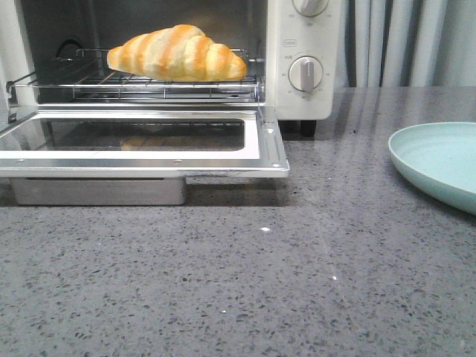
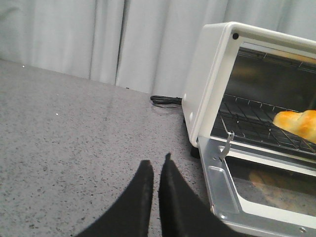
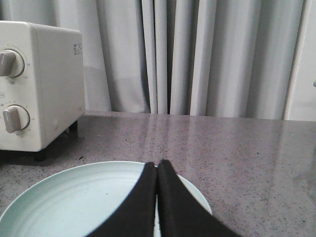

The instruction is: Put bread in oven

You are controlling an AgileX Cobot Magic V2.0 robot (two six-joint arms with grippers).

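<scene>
The grey speckled surface filled the lower half of the front view, and neither arm showed there. The oven took up the upper left of that frame, its glass door folded down flat and open toward the camera. A pale green plate sat at the right edge of the frame, well apart from the oven and bare in what could be seen of it. The bread lay on the wire rack inside the oven, near the top of the frame, resting lengthwise across the bars.

In the left wrist view the left gripper was clenched with nothing between its fingertips, low in the frame over bare surface beside the oven's left wall. In the right wrist view the right gripper was likewise closed and empty, low in the frame with its fingertips at the plate's far rim.

Judged from this, the placing itself looked done. If anything remained, it was shutting the door, which would call for a gripper to get under the door's front edge and swing it upward.
</scene>
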